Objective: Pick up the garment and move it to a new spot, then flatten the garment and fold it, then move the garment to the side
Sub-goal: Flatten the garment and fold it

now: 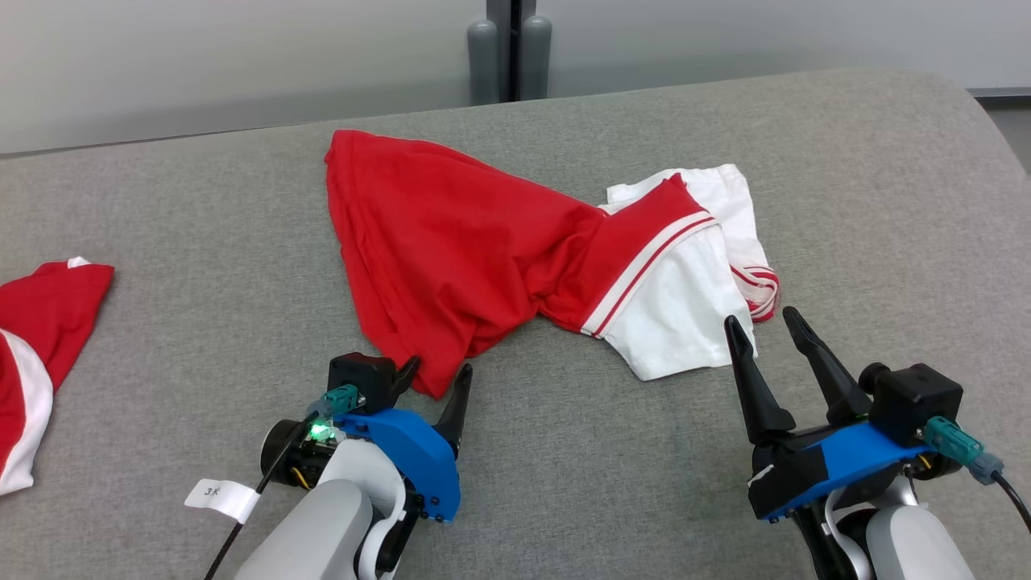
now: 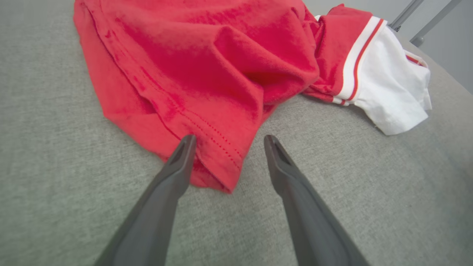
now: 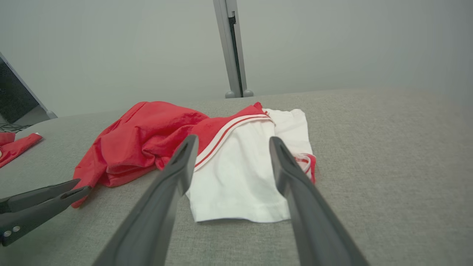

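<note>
A red-and-white garment (image 1: 451, 234) is seen lying crumpled near the middle of a grey fabric-covered desk (image 1: 870, 209), its red body spread toward the robot's left and its white part, edged with red and white stripes, bunched toward the right. The left gripper (image 1: 440, 367) is positioned at the garment's nearest red corner, jaws spread wide and holding nothing. In the left wrist view, the stitched hem of the garment (image 2: 192, 66) is shown reaching down between the two dark fingers of the left gripper (image 2: 229, 137), with one finger overlapping the cloth's edge; whether the cloth is actually touched cannot be told.

The right gripper (image 1: 761, 316) is held just beside the near edge of the white part, close to a striped cuff, jaws likewise wide apart and empty. In the right wrist view, the garment (image 3: 147, 136) is framed beyond the open right gripper (image 3: 233, 137), and the left gripper (image 3: 83, 184) is seen at the lower left, by the red corner.

A second red-and-white garment (image 1: 40, 322) is laid at the desk's left edge, well apart from the first. A white tag (image 1: 219, 498) is fixed to the left arm's cable, and a grey post (image 1: 509, 56) is seen behind the desk's far edge.
</note>
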{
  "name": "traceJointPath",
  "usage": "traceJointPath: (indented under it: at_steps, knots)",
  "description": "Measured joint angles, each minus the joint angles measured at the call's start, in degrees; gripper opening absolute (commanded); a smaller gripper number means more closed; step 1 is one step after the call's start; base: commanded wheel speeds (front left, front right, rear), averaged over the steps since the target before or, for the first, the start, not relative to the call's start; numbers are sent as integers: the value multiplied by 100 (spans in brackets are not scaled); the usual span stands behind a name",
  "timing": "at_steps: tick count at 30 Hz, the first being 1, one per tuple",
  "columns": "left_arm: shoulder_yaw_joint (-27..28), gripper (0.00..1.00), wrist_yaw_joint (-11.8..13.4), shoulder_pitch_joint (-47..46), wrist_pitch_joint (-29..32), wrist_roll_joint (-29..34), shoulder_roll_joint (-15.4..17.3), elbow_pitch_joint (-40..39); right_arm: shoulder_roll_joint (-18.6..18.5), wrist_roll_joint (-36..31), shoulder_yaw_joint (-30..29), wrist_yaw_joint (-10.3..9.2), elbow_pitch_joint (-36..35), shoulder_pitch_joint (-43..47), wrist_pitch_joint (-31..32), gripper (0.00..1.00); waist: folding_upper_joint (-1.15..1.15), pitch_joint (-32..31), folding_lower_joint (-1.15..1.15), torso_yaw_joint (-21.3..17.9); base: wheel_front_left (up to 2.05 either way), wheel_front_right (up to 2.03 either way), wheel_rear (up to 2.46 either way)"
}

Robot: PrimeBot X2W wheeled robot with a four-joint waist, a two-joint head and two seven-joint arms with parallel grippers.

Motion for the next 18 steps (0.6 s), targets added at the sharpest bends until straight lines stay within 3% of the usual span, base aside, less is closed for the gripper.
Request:
traceJointPath:
  at_steps: [3, 11, 17, 18]
  knots:
    - [46, 100, 2, -12, 42, -119, -38, 111, -1, 21, -7, -1, 32, 1, -16, 100, 0, -12, 0, -66, 0, 0, 0]
    - [176, 100, 427, -14, 221, -223, -87, 363, 0, 29, 0, 0, 65, 23, -23, 100, 0, -84, 0, -136, 0, 0, 0]
    - [163, 100, 234, 93, 307, -400, -148, 120, 0, 66, 38, 0, 70, 26, -25, 100, 0, -116, 0, -149, 0, 0, 0]
    - [162, 91, 205, 93, 287, -401, -151, 69, 0, 71, 53, -1, 71, 26, -26, 100, 0, -118, 0, -154, 0, 0, 0]
